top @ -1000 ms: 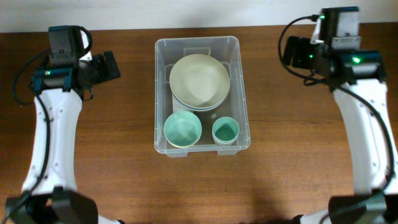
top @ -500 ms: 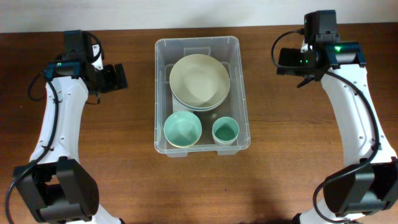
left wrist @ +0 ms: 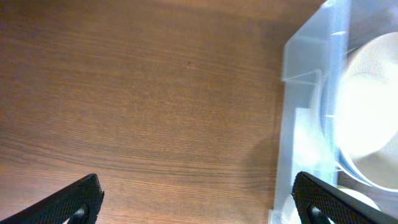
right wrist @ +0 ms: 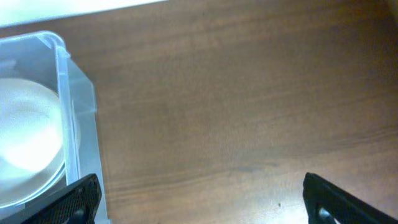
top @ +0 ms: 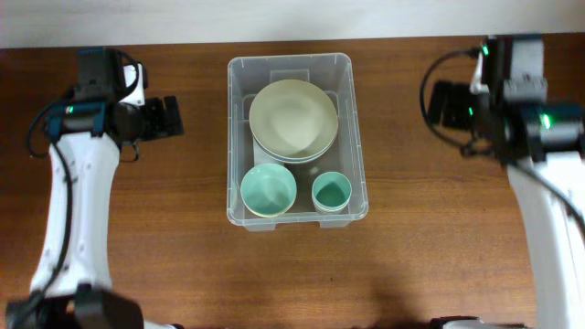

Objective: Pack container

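Observation:
The clear plastic container (top: 356,137) stands in the middle of the table. In it lie a stack of cream plates (top: 292,119), a mint bowl (top: 268,190) and a small teal cup (top: 332,193). My left gripper (top: 167,117) is open and empty, left of the container, over bare wood. In the left wrist view (left wrist: 198,200) the container's wall (left wrist: 305,124) is at the right. My right gripper (top: 439,103) is open and empty, right of the container. In the right wrist view (right wrist: 202,198) the container's corner (right wrist: 74,99) is at the left.
The wooden table (top: 164,238) runs to a pale far edge (top: 183,23) at the top. Both white arms reach in from the front corners.
The left arm has shifted slightly toward the front. The right arm has moved toward the front and slightly to the right. Both grippers stay open and empty.

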